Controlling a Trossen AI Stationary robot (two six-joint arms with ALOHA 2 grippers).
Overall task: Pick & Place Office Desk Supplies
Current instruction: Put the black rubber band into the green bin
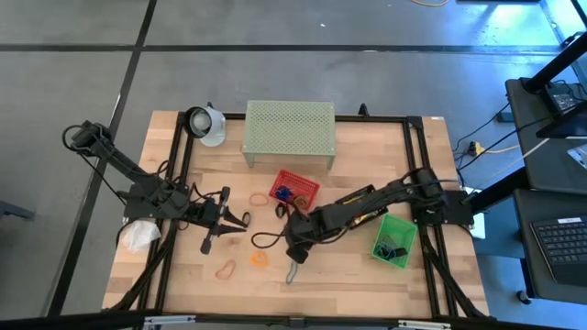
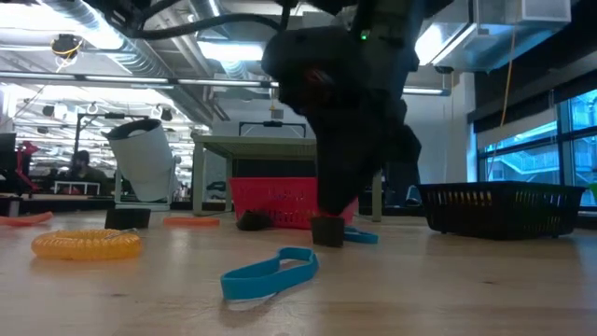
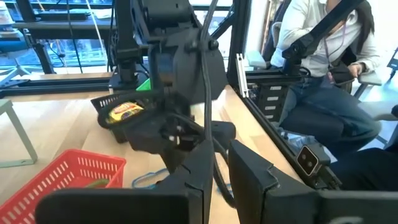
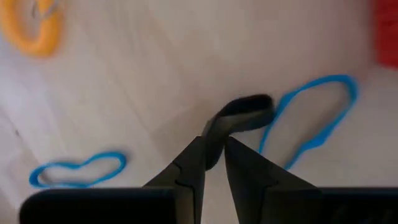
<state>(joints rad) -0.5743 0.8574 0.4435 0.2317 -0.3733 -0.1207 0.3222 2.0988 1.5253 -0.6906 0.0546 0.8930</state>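
Note:
My right gripper (image 4: 213, 149) points steeply down just over the table's middle, shut on a black band (image 4: 242, 112). Two blue loops (image 4: 320, 112) (image 4: 78, 168) lie flat on the wood beside it, and a yellow-orange loop (image 2: 86, 245) lies farther left. A red basket (image 1: 293, 188) holds small supplies behind the gripper. A yellow box (image 3: 124, 112) lies by the green basket (image 1: 394, 240). My left gripper (image 1: 240, 218) waits level over the table's left half, its fingers close together with nothing between them. My right gripper pinches one end of the black band (image 4: 214, 134) between its two fingertips, coming from above and slanting down. The band's free part (image 4: 249, 107) curls out past the fingertips, close over the wood; whether it touches the table I cannot tell.
A pale green perforated shelf (image 1: 289, 128) stands at the far middle, a white cup-like thing (image 1: 206, 124) left of it. A white wad (image 1: 138, 236) lies at the left edge. Orange loops (image 1: 260, 197) (image 1: 225, 269) and a black loop (image 1: 261, 240) lie between the arms. A person sits beyond the front edge.

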